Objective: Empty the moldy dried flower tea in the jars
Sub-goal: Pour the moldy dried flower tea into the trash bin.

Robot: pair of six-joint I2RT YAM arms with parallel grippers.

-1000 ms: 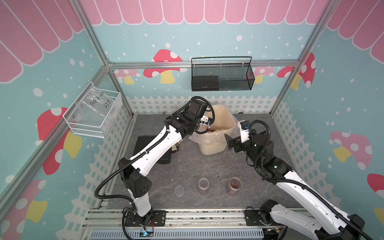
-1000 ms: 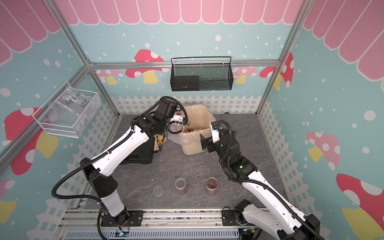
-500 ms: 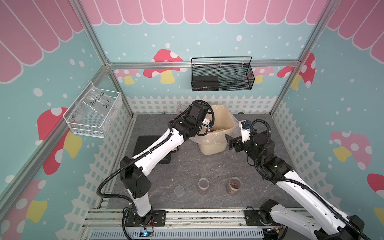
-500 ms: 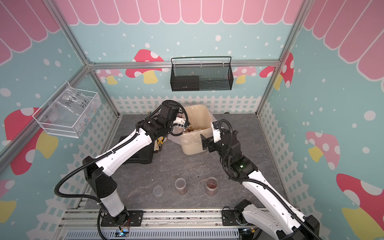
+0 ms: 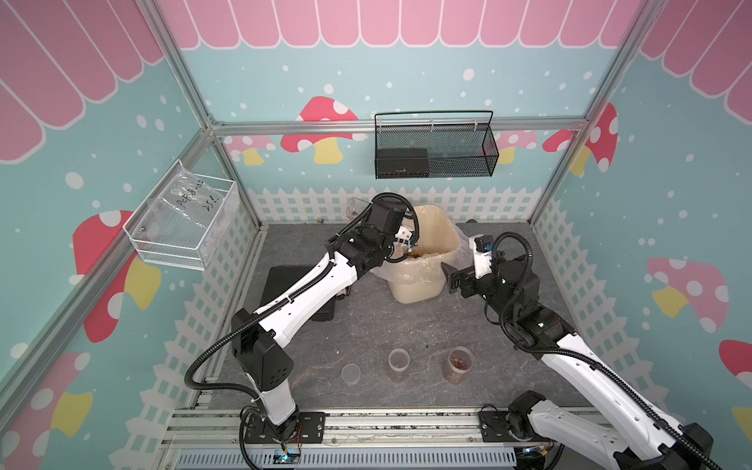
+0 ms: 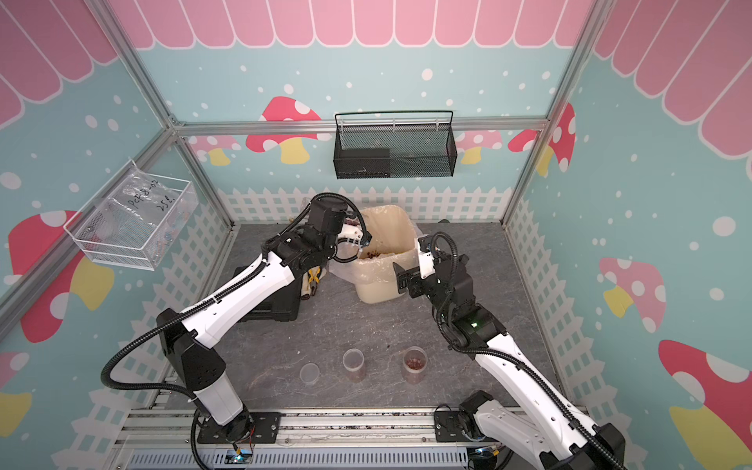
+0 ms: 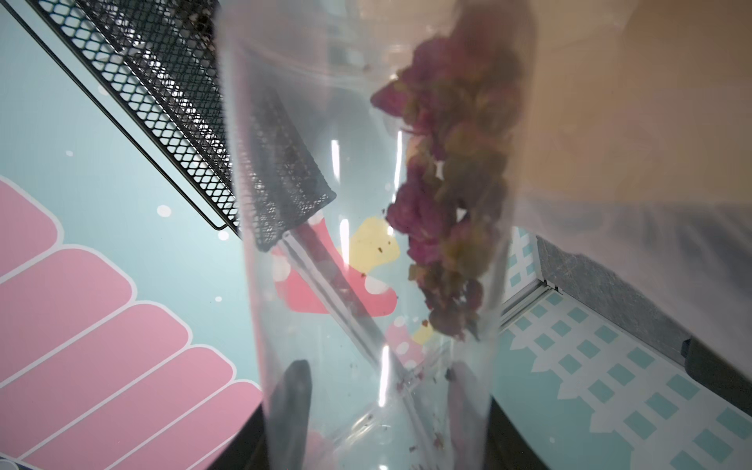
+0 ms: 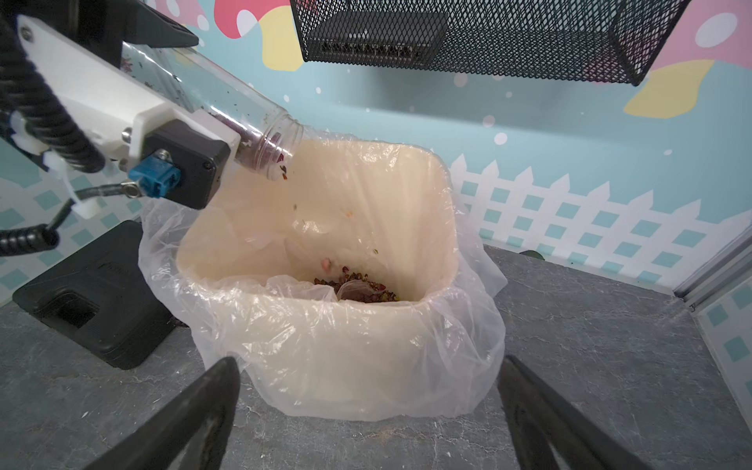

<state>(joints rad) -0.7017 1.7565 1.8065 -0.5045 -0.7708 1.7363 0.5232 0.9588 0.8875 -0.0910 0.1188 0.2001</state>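
Clear jar (image 8: 228,103) clamped in left gripper (image 7: 376,407) jaws.

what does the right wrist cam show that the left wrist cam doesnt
Only the right wrist view: the pile of reddish-brown dried flower tea at the bottom of the bag-lined cream bin, bits dropping from the clear plastic jar, the open right gripper. Only the left wrist view: the left gripper shut on the jar, its dark fingers seen through the plastic. Both: that jar with tea left inside, the black wire mesh basket on the wall.
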